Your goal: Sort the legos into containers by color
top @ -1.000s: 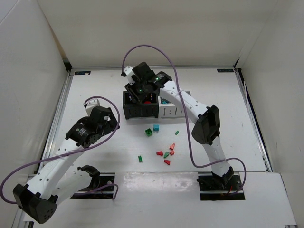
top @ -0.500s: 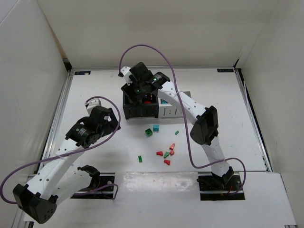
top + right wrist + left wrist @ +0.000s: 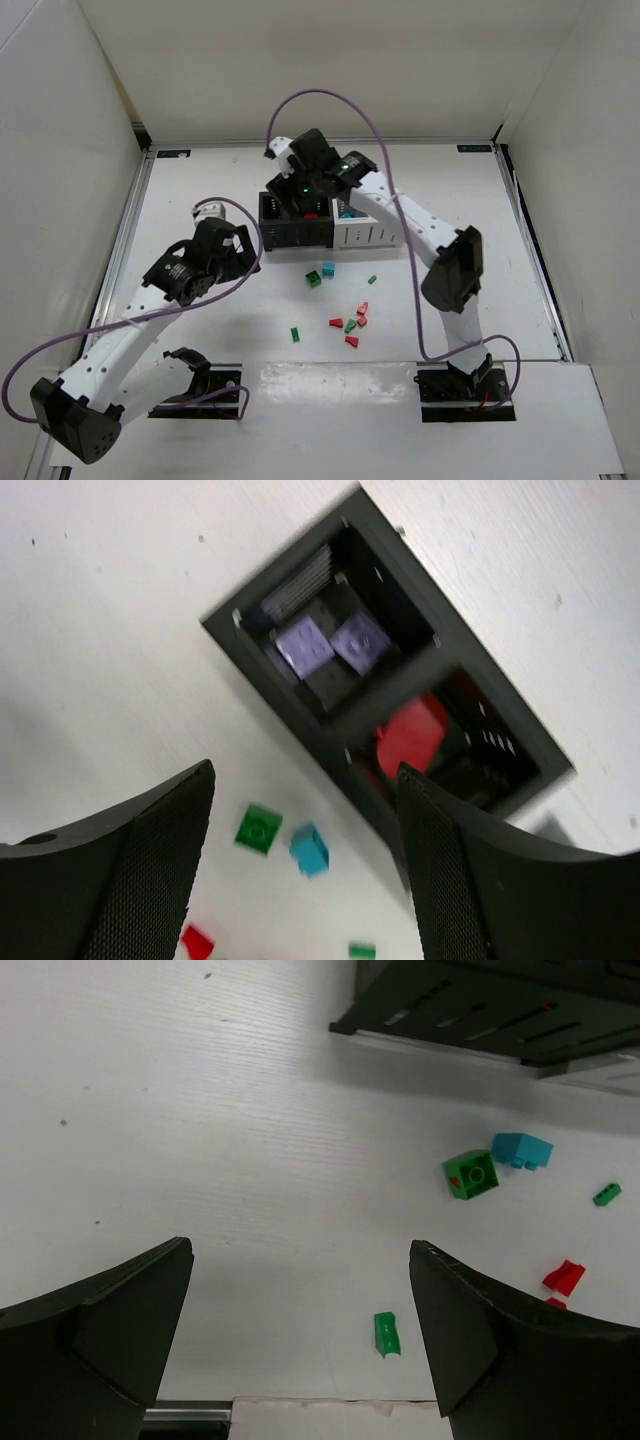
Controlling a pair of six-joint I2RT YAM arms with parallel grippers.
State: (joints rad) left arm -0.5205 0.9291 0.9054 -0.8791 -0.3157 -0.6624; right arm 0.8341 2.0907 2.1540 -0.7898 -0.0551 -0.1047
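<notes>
— Black fingers frame the right hand [image 3: 302, 772]: how is it posed?
— Its arm stretches forward, wrist bent down, and the hand hangs over the black pair in a row of four joined open-top cube bins [image 3: 295, 236], two black, two white. The fingers are spread wide, with nothing between them.
— What is in the bins?
— Two purple plastic bricks [image 3: 322, 645] lie in the end black bin and a red brick [image 3: 410, 735] in the next.
— And the left hand [image 3: 300, 1248]?
— It is fully spread and empty, raised over the white counter [image 3: 200, 1110] left of the bins. A green square brick [image 3: 471, 1174] and a teal brick [image 3: 521, 1148] lie loose, just beside each other.
</notes>
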